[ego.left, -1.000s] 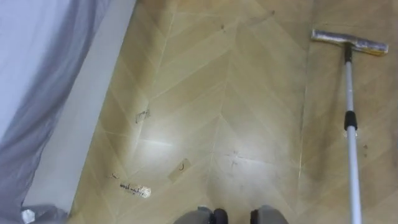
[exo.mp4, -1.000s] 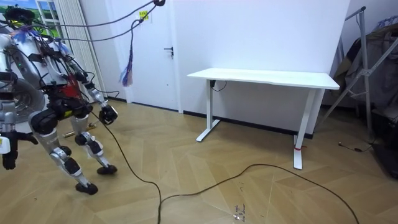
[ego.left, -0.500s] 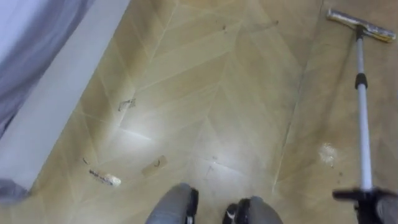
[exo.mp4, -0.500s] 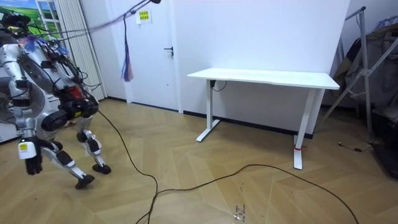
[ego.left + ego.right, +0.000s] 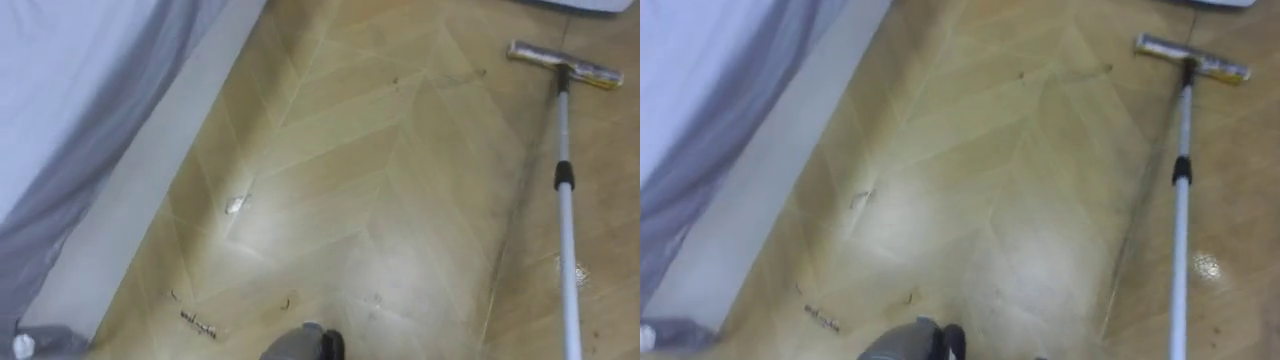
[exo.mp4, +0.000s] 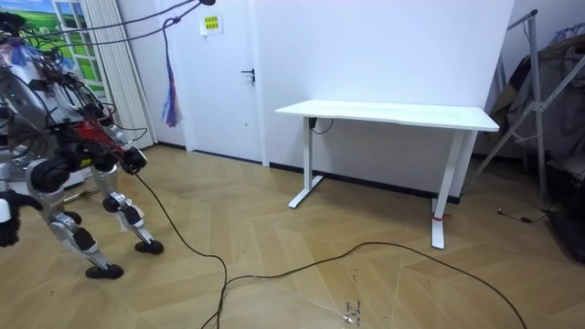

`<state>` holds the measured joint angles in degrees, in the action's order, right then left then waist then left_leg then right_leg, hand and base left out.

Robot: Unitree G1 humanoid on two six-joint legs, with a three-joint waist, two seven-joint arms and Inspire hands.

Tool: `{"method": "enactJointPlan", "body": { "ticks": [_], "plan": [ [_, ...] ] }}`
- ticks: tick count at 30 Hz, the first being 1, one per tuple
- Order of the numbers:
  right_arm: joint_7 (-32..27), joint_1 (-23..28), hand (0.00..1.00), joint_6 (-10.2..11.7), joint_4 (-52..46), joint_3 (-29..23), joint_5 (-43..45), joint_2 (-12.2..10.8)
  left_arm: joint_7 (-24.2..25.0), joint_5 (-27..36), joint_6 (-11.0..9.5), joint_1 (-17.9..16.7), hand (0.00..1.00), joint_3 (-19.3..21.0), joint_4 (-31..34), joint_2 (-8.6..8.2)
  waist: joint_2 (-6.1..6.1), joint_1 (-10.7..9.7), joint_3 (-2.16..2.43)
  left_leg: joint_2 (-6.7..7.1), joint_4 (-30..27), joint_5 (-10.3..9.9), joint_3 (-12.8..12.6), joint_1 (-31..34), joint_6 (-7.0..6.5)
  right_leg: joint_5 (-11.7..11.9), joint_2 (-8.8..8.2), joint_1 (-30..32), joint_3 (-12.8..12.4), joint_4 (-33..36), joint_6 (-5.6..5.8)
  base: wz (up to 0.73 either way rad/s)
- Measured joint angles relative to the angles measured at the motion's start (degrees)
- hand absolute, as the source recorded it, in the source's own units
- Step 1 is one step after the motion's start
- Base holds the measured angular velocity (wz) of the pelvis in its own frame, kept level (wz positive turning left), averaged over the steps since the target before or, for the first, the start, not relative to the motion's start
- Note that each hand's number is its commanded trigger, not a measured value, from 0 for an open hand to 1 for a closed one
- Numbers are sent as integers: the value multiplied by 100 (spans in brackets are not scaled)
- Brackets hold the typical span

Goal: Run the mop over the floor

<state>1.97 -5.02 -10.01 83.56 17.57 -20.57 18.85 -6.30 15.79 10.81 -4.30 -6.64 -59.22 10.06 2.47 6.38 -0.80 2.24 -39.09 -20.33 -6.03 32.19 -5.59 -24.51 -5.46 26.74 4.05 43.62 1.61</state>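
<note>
Wood floor (image 5: 400,210) carries the mop (image 5: 563,200), flat head (image 5: 565,64) resting on it.

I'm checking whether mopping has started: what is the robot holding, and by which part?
Cannot be told: the silver-poled flat mop rests its head on the wooden floor, its pole running off the eye views' lower edge.

Both eye views are looking down from the head, sharing the wooden floor (image 5: 400,200) and mop (image 5: 563,180) — the room view is facing the white desk (image 6: 388,113) from afar.

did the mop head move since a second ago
Yes. The mop head has slid forward, away from the robot: it lay nearer than the dark floor scuff, and now lies slightly beyond it.
</note>
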Motion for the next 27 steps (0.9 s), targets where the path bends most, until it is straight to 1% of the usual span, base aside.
{"method": "enactJointPlan", "body": {
  "ticks": [1,2,3,4,5,6,7,8,9,10,11,12,14,15,16,17,19,21,23,24,26,27],
  "plan": [
    [-4,49,100,5,0,12,76,-124,-23,67,-35,8,0,-2,-76,-76,-1,-42,5,28,249,20,35,-292,5,41,10,-345,49,-456,-8,-67],
    [-4,63,100,11,-1,42,89,-171,-27,115,-40,12,0,-2,-105,-111,-8,-53,12,42,367,36,60,-411,8,72,9,-515,93,-682,-4,-73],
    [0,61,100,19,-12,77,113,-243,-35,164,-48,30,0,25,-162,-177,-23,-53,25,59,607,95,98,-639,12,176,9,-820,199,-1104,44,-56],
    [6,62,100,27,-25,95,110,-275,-40,182,-54,30,0,29,-165,-188,-29,-63,22,67,729,134,125,-753,15,242,9,-962,271,-1320,47,-48],
    [37,75,100,30,-25,112,113,-347,-43,241,-71,26,0,40,-184,-186,-60,-121,18,75,968,232,161,-994,24,385,9,-1250,409,-1696,65,-13],
    [102,110,100,30,-26,97,131,-405,-44,244,-85,19,0,97,-247,-182,-107,-164,8,101,1227,334,189,-1253,33,511,9,-1516,486,-2016,54,0],
    [143,137,100,29,-28,67,141,-421,-43,243,-86,18,0,118,-266,-178,-139,-178,3,122,1358,389,209,-1374,38,559,8,-1638,507,-2157,53,16],
    [227,209,100,20,-26,-8,166,-442,-39,242,-86,-24,0,174,-258,-169,-201,-192,-5,148,1584,451,242,-1606,51,637,8,-1875,572,-2424,61,18],
    [283,270,100,-5,-27,-93,193,-450,-34,242,-80,-84,0,204,-256,-155,-249,-192,23,154,1690,468,310,-1738,64,707,31,-2067,649,-2637,50,22],
    [321,340,100,-13,-32,-110,203,-454,-27,239,-75,-147,0,211,-247,-126,-297,-171,42,152,1790,492,376,-1865,91,766,57,-2233,774,-2790,58,17],
    [326,384,100,-21,-52,-129,203,-455,-27,225,-65,-179,0,220,-225,-108,-322,-158,52,154,1837,501,416,-1944,100,781,62,-2307,801,-2830,50,13],
    [325,471,100,-55,-66,-154,197,-455,-29,202,-14,-248,0,271,-196,-90,-365,-140,52,161,1926,515,589,-2114,125,824,84,-2462,860,-2893,39,4],
    [329,537,100,-173,-133,-160,275,-475,-31,200,72,-387,0,323,-152,-51,-417,-144,44,172,2078,547,802,-2376,176,882,122,-2707,907,-3012,13,4],
    [332,565,100,-241,-184,-167,274,-506,-32,199,89,-435,0,375,-117,-35,-478,-139,43,164,2168,556,777,-2514,193,911,146,-2883,926,-3163,12,6],
    [334,573,100,-269,-253,-228,268,-542,-31,197,84,-434,0,439,-84,-31,-521,-157,32,164,2183,564,777,-2559,206,928,156,-2997,1021,-3290,7,4],
    [337,569,100,-268,-272,-273,265,-559,-28,182,84,-431,0,480,-82,-32,-530,-158,33,161,2185,567,776,-2568,211,933,165,-3020,1059,-3316,3,4],
    [367,573,100,-265,-368,-335,218,-587,-14,143,83,-428,0,499,-44,-35,-523,-181,28,153,2196,578,778,-2647,230,949,197,-3088,1054,-3307,-20,0],
    [374,587,100,-264,-385,-334,15,-681,-5,142,83,-427,0,530,-40,-36,-543,-183,15,144,2285,592,786,-2880,253,950,219,-3278,1041,-3323,-21,-3],
    [343,644,100,-268,-443,-336,-81,-736,30,142,83,-428,0,540,-36,-39,-538,-190,17,141,2357,604,791,-3013,273,951,229,-3397,1030,-3354,-22,0],
    [340,697,100,-269,-502,-344,-157,-725,31,143,83,-429,0,548,-31,-41,-537,-190,13,139,2402,607,823,-3088,277,951,234,-3453,1028,-3367,-23,0],
    [313,765,100,-259,-575,-380,-190,-728,31,145,84,-452,0,601,-20,-48,-519,-164,7,78,2485,626,979,-3206,302,951,254,-3461,1030,-3245,-23,-7],
    [312,788,100,-253,-600,-414,-215,-710,28,146,85,-451,0,601,-1,-49,-474,-147,-15,14,2535,642,1268,-3318,327,939,288,-3346,1001,-2969,-25,-20]
  ]
}}
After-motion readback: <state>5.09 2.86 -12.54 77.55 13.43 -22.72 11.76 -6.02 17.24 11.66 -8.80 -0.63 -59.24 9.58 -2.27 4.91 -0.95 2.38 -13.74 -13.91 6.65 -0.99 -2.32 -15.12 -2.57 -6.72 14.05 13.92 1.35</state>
